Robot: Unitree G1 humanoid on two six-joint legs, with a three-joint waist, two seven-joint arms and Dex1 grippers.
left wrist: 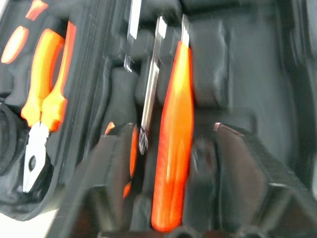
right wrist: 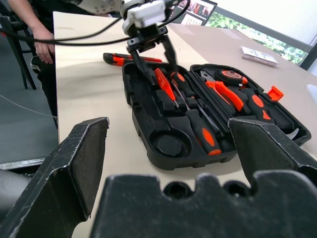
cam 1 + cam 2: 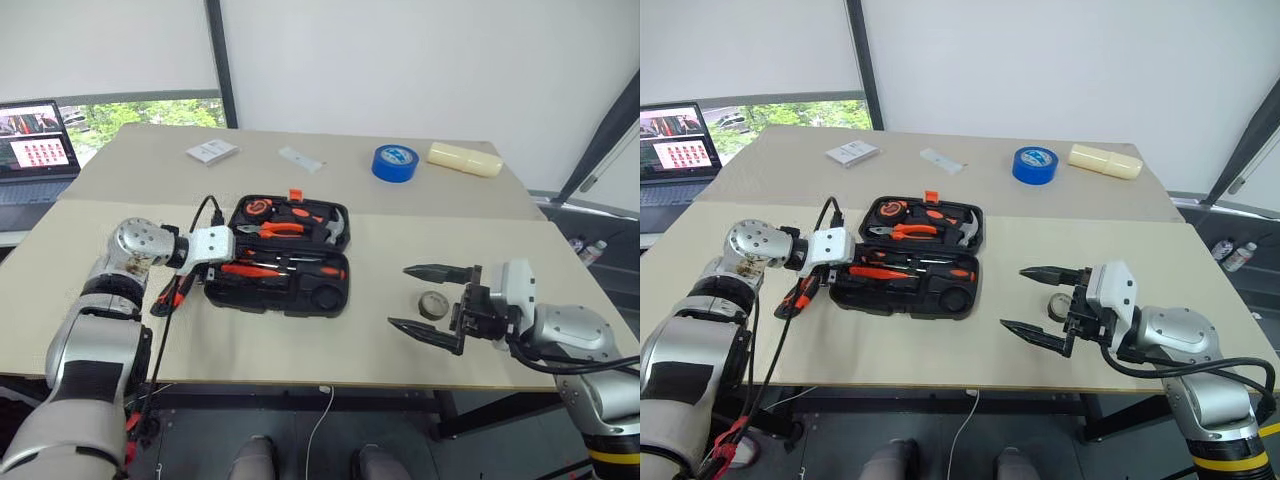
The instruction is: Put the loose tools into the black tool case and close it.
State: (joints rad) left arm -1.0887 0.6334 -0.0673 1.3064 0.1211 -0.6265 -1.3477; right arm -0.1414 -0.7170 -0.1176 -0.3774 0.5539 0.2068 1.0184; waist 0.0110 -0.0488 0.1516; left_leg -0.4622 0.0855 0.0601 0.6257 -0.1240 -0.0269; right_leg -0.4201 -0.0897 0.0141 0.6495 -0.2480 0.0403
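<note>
We see the case [image 3: 280, 262] lying open near the middle of the table [image 3: 300, 340], its lid toward the far side with the pliers [image 3: 275, 229] and hammer [image 3: 335, 228] in it. The left gripper [image 2: 151, 54] hangs over the near tray at its left end. Its fingers stand apart on either side of the red screwdriver [image 2: 163, 84], which lies in its recess — we cannot tell whether they touch it. Two black-and-orange screwdrivers [image 2: 200, 126] lie beside it in the tray. The round recess [image 2: 168, 144] at the tray's right end holds nothing.

The knife [image 2: 126, 59] lies on the table just left of the case, outside it. The grey tape roll [image 3: 433, 305] sits on the table well right of the case, between the spread fingers of the right gripper [image 3: 430, 297], which is wide open and holds nothing. The blue tape roll [image 3: 395, 162] stands on the far part of the table.
</note>
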